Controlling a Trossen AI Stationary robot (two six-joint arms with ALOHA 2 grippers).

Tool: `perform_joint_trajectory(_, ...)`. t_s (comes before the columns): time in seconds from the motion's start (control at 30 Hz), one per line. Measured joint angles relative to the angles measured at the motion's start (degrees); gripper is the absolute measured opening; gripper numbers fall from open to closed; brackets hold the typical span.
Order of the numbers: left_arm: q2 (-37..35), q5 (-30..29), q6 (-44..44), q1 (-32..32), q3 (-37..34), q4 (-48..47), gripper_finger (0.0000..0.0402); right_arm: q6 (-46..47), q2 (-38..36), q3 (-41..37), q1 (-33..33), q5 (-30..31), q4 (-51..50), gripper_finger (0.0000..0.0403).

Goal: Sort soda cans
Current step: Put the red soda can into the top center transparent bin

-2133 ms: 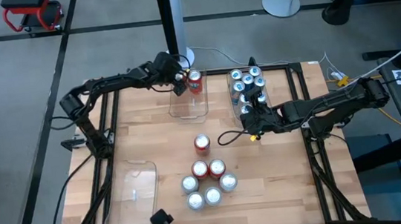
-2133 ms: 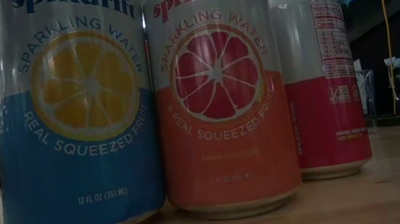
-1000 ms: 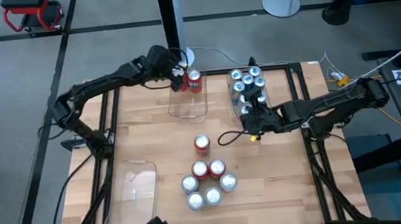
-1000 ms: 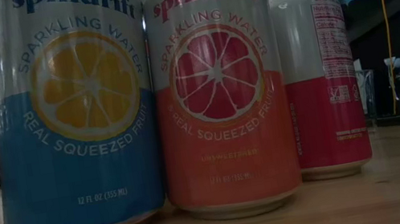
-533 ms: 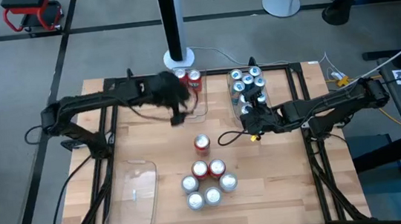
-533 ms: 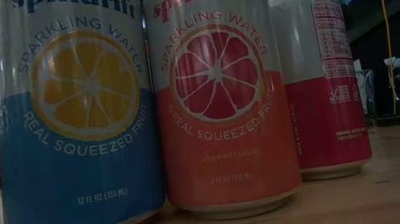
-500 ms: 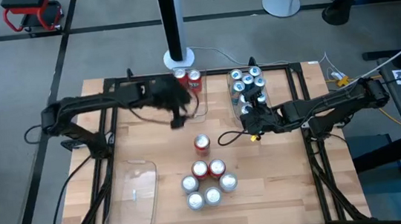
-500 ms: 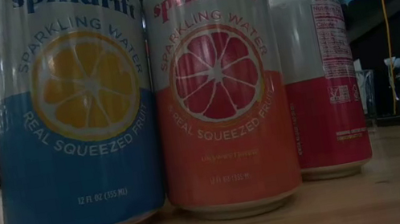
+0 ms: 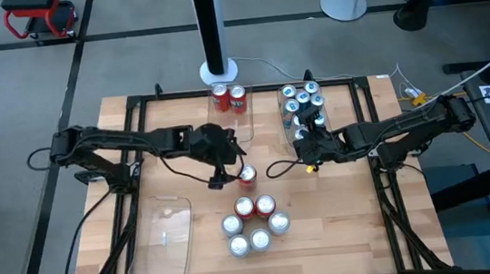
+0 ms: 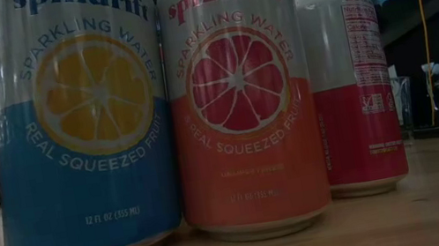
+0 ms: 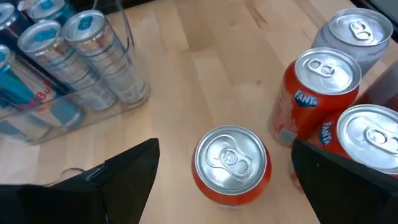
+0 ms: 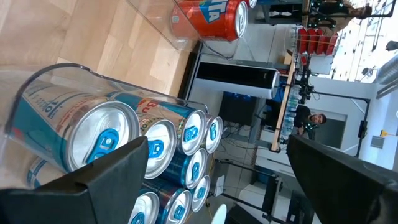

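Note:
A lone red can (image 9: 247, 174) stands upright on the table's middle; it also shows in the left wrist view (image 11: 231, 163). My left gripper (image 9: 232, 173) is open just beside and above it, with a finger to either side, touching nothing. Two red cans (image 9: 230, 96) stand at the far end of a clear tray (image 9: 231, 129). Several blue cans (image 9: 303, 102) fill a second clear tray (image 9: 284, 119). My right gripper (image 9: 302, 146) is open and empty at that tray's near end. A cluster of cans (image 9: 254, 223) stands toward the near edge; the low view shows three of them up close (image 10: 238, 102).
An empty clear tray (image 9: 160, 240) lies at the near left. A black pole on a white base (image 9: 218, 67) stands behind the far edge. A cable (image 9: 277, 165) loops in the air beside my right gripper. Bare wood lies between the lone can and the left frame.
My left gripper has left a red can standing in the far tray beside the other red one. It has then swung toward the near edge, to the lone red can at the table's middle. My right arm has kept still.

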Motion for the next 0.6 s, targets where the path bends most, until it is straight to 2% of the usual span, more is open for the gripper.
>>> perform_joint_trajectory(0.27, 0.2, 0.5, -2.1, 0.0, -4.7, 9.2, 0.0351, -1.2, 0.0, 0.0, 0.0, 0.5, 1.0, 0.0380)
perform_joint_trajectory(0.4, 2.1, 4.7, -3.6, 0.2, -5.1, 9.7, 0.0351, -1.3, 0.0, 0.0, 0.0, 0.5, 1.1, 0.0380)
perform_joint_trajectory(0.6, 6.8, 4.7, -3.5, 0.3, -5.1, 13.7, 0.0351, -1.4, 0.0, 0.0, 0.0, 0.5, 1.3, 0.0380)
